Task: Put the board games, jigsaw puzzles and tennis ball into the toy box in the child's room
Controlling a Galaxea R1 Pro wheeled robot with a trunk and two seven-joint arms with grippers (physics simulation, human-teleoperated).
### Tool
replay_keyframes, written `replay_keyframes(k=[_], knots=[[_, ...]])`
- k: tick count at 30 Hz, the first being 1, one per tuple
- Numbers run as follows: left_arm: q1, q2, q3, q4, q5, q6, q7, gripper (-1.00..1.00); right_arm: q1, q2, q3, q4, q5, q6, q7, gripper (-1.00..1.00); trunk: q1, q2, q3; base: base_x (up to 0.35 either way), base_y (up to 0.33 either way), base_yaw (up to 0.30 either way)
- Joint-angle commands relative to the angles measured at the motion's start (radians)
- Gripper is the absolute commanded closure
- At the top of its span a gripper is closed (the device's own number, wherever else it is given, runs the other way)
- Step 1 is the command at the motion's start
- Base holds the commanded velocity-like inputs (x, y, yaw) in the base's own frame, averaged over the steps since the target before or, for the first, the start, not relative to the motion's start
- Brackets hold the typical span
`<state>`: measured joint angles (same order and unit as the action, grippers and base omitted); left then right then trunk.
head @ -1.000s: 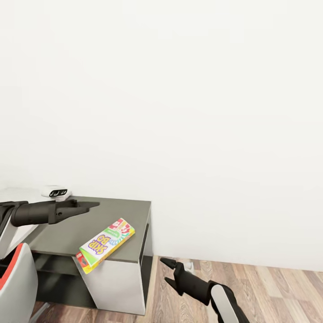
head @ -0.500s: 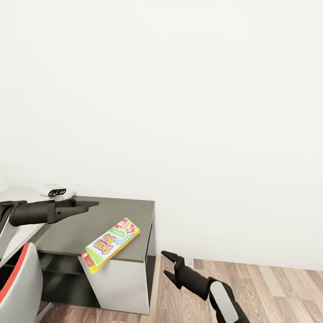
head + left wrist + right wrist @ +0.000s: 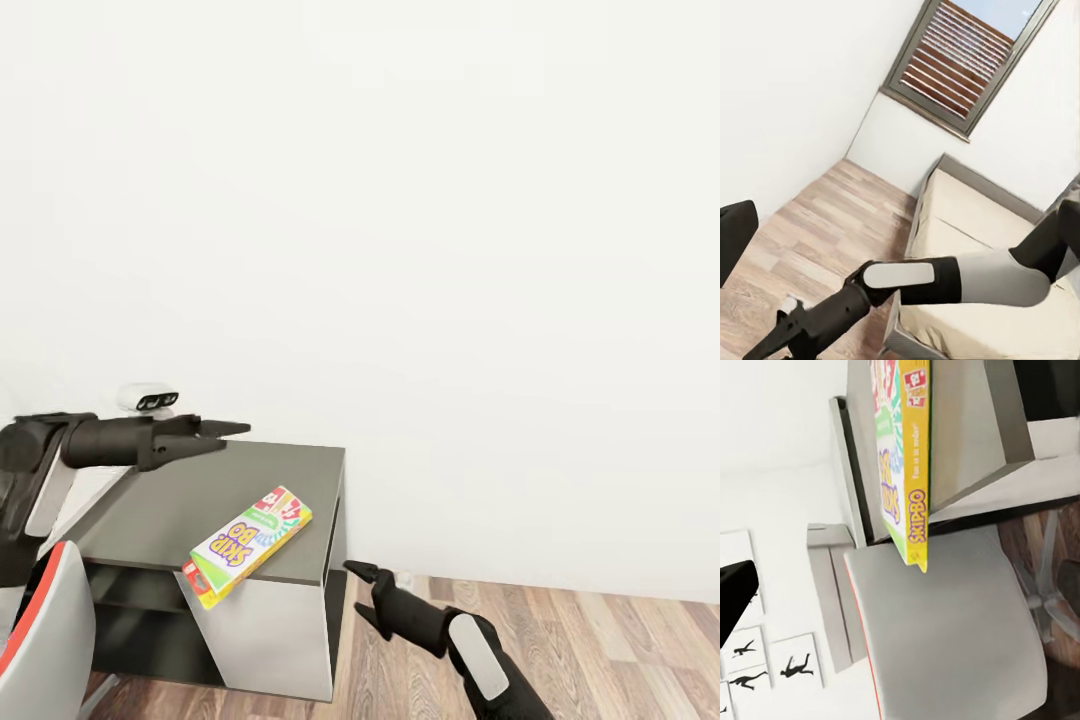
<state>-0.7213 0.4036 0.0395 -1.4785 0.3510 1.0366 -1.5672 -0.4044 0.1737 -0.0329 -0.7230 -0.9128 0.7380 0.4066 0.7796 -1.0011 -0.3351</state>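
Board game point(image 3: 247, 544): flat on the dark counter point(image 3: 200, 490), one end overhanging its front edge. My left gripper point(image 3: 225, 432): above counter, fingers wide apart, empty. My right gripper point(image 3: 358, 590): parted, empty, low beside counter.

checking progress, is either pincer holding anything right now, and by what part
Nothing is held. The left pincer hovers above the table, open and empty; the right pincer hangs open beside it, low over the floor. The game box lies untouched at the table's edge.

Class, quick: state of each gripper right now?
Left gripper: jaws open, holding nothing, above the table.
Right gripper: jaws open, empty, low beside the table.
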Motion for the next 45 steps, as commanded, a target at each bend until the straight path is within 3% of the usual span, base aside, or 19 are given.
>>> replay_keyframes(k=[1,4,8,12,29,36,45], knots=[[-0.02,-0.019,-0.032,0.0,0.0,0.011,0.007,-1.0,-0.012,0.001,0.005,0.018,-0.001,-0.006,-0.011,-1.0,0.0,-0.001,-0.001,0.0,0.0,0.0],[-0.051,-0.063,-0.076,0.001,0.002,0.011,0.043,-1.0,-0.035,0.001,0.017,0.067,-0.001,-0.029,-0.031,-1.0,0.0,-0.001,-0.001,0.0,0.0,0.0],[-0.067,-0.112,-0.098,0.014,0.001,0.011,0.067,-1.0,-0.05,0.001,0.033,0.1,0.001,-0.071,-0.041,-1.0,0.0,-0.001,-0.001,0.0,0.0,0.0],[-0.07,-0.131,-0.105,0.024,-0.003,0.011,0.089,-1.0,-0.053,0.001,0.064,0.105,-0.001,-0.095,-0.044,-1.0,0.0,-0.001,-0.001,0.0,0.0,0.0],[-0.054,-0.134,-0.109,0.033,0.001,0.011,0.095,-1.0,-0.053,0.001,0.077,0.108,-0.006,-0.078,-0.035,-1.0,0.0,-0.001,-0.001,-0.049,0.0,0.0],[0.03,-0.129,-0.103,0.033,0.002,0.011,0.089,-1.0,-0.053,0.001,0.078,0.108,-0.006,-0.078,-0.034,-1.0,0.0,-0.001,-0.001,-0.045,0.018,0.0],[0.05,-0.12,-0.097,0.035,-0.001,0.011,0.087,-1.0,-0.053,0.001,0.079,0.108,-0.006,-0.078,-0.034,-1.0,0.0,-0.001,-0.001,-0.068,0.084,0.0]])
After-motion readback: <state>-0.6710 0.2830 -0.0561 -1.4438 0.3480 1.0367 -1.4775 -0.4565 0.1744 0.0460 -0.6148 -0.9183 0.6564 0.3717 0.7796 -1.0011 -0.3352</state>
